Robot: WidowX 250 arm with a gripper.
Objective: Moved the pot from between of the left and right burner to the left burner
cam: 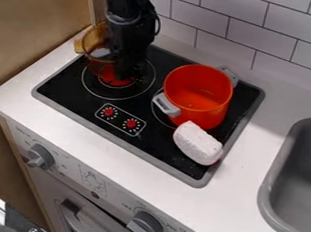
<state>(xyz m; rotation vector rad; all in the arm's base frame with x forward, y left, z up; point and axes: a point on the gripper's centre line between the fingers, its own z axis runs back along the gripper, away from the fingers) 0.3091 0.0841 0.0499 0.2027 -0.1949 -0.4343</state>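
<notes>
The black two-finger robot gripper [126, 70] is hanging over the left burner [93, 87], right beside the pot; whether it is gripping or open, I cannot tell. The see-through amber pot with small handles [92, 39] is sitting at that burner's rear-left side, probably being set there as the task's goal, its exact seating hidden. The orange-red pot with grey handles [198, 93] is covering most of the right burner, likely staying out of the way, with a rounded white block [197, 143] lying in front. Small markings are ringing the red printed dials [120, 119].
</notes>
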